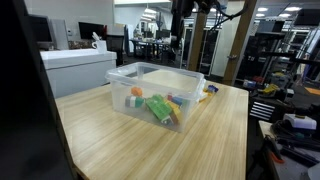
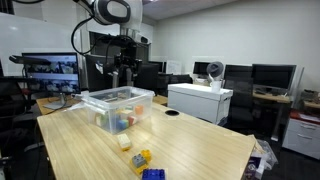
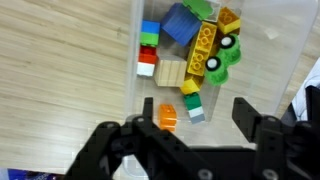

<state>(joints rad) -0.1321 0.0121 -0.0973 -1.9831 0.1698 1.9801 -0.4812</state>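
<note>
The gripper (image 3: 197, 122) hangs over a clear box (image 3: 135, 40) with toy blocks in it. Its two fingers (image 3: 150, 128) stand wide apart. Nothing is between them, so it holds nothing. Right under the gripper, inside the box, lies a small orange block (image 3: 167, 117). Just beside it is a little green and white block (image 3: 192, 105). Farther in are a tan block (image 3: 170, 72), a blue block (image 3: 180, 22) and a green block (image 3: 205, 50) with wheels. The box stands on a wooden table (image 1: 120, 140). In an exterior view the gripper is up above the box and not touching it. A few loose blocks (image 2: 143, 158) lie on the table outside the box.
</note>
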